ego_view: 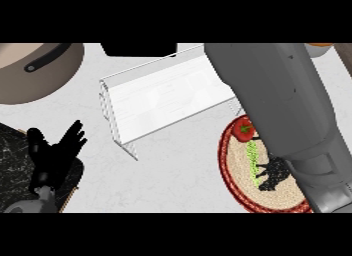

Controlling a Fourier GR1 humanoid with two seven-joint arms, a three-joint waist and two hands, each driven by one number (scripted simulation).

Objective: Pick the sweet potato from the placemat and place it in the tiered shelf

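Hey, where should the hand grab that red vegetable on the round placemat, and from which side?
Probably across the red vegetable's rounded middle, from above on its near side. It lies small and low at the placemat's far edge, with the shelf just beyond and the right hand nearer.

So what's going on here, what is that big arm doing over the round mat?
The robot's right hand is down over the round woven placemat, with its grey forearm crossing above. A reddish vegetable, apparently a tomato or pepper, lies at the mat's far edge, apart from the hand and not picked up. The white tiered shelf, where the sweet potato is meant to go, stands just beside the mat. The left hand rests open at the left edge.
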